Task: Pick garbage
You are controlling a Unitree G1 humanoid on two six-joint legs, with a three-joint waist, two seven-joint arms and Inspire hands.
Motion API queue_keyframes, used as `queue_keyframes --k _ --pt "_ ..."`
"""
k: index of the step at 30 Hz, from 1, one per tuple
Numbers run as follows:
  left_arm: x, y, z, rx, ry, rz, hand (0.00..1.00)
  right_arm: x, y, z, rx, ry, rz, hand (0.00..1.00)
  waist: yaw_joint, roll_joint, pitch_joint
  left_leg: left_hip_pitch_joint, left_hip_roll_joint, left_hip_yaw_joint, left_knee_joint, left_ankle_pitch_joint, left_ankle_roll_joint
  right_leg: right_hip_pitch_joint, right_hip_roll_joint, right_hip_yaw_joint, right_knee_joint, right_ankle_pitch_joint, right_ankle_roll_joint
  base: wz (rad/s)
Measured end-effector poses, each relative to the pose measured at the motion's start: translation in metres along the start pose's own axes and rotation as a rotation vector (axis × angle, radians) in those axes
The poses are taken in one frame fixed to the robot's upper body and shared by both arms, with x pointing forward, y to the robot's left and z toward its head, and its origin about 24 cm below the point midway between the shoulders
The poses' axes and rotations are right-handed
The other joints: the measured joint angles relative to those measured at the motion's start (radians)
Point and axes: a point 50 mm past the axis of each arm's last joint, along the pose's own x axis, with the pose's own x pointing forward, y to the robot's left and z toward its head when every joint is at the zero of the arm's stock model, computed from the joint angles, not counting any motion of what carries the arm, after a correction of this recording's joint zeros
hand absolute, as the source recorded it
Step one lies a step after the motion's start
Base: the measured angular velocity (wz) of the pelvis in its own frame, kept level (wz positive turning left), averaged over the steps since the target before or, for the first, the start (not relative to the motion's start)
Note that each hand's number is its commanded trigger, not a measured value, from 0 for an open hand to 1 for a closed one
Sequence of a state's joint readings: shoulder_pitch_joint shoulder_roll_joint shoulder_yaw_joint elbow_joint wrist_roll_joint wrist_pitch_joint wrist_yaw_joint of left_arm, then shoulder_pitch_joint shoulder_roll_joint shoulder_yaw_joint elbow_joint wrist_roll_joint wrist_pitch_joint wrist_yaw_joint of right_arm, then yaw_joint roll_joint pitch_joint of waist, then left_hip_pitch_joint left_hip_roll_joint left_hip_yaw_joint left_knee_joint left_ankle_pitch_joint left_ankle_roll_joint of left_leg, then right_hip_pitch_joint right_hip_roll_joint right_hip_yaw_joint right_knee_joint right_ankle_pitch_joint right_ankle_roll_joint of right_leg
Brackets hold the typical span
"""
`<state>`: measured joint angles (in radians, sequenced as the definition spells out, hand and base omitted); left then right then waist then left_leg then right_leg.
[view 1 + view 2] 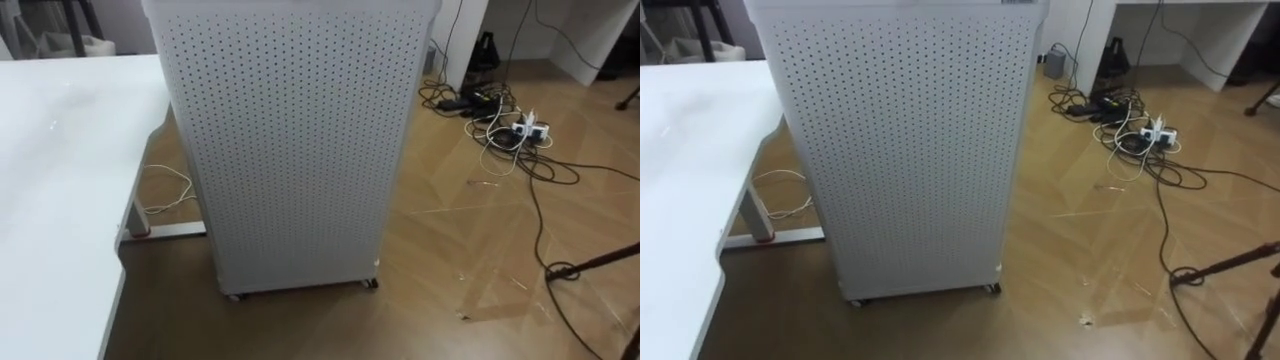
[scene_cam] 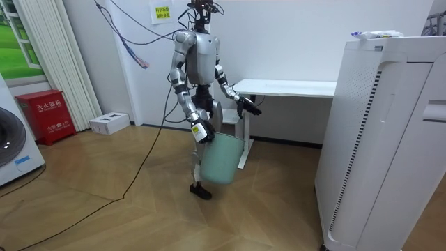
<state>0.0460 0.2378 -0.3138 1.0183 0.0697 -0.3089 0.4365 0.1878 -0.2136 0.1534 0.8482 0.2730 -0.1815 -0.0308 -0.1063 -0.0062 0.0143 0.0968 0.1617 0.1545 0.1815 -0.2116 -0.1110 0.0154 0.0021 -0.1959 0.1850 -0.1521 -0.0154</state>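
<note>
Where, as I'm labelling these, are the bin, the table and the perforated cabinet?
bin [image 2: 223, 162], room view, its front wall.
table [image 1: 50, 150], left eye view, its bare top.
cabinet [image 1: 290, 150], left eye view, its perforated front.

Pale grey-white purifier [image 1: 290, 150] with dense dotted perforation pattern; white table [image 1: 60, 180] left; light brown wood-plank floor [image 1: 470, 250]; black and white cables [image 1: 505, 140] far right; mint-green bin [image 2: 221, 162]; red box [image 2: 47, 115].

ahead: perforated white unit [image 1: 290, 150] | left: table [image 1: 60, 180] | right: floor [image 1: 450, 250] open, cables [image 1: 500, 130]
</note>
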Motion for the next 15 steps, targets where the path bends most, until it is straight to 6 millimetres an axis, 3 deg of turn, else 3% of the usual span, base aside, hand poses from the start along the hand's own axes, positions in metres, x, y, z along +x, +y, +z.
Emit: queue_keyframes --k 5,9,15 --pt "-0.006 -0.004 -0.016 0.009 0.080 -0.036 0.00 -0.001 -0.004 -0.003 0.003 0.012 -0.015 1.00 0.001 0.009 -0.0057 -0.001 0.003 0.010 0.026 0.000 0.000 -0.002 -0.001 0.003 0.011 -0.010 -0.007 0.04" --pt "-0.014 -0.006 -0.026 -0.008 0.124 -0.036 0.00 -0.001 -0.005 -0.003 0.007 0.012 -0.020 1.00 0.005 0.002 -0.0084 0.005 -0.001 0.010 0.024 0.000 0.000 -0.031 -0.011 0.006 0.083 -0.039 -0.012 -0.01" --pt "-0.021 -0.003 -0.044 -0.022 0.206 -0.047 0.00 -0.001 -0.010 -0.001 0.034 0.006 -0.048 1.00 0.007 -0.010 -0.0064 0.000 -0.007 0.013 0.023 0.000 0.000 -0.069 -0.016 0.034 0.129 -0.050 -0.014 -0.10"
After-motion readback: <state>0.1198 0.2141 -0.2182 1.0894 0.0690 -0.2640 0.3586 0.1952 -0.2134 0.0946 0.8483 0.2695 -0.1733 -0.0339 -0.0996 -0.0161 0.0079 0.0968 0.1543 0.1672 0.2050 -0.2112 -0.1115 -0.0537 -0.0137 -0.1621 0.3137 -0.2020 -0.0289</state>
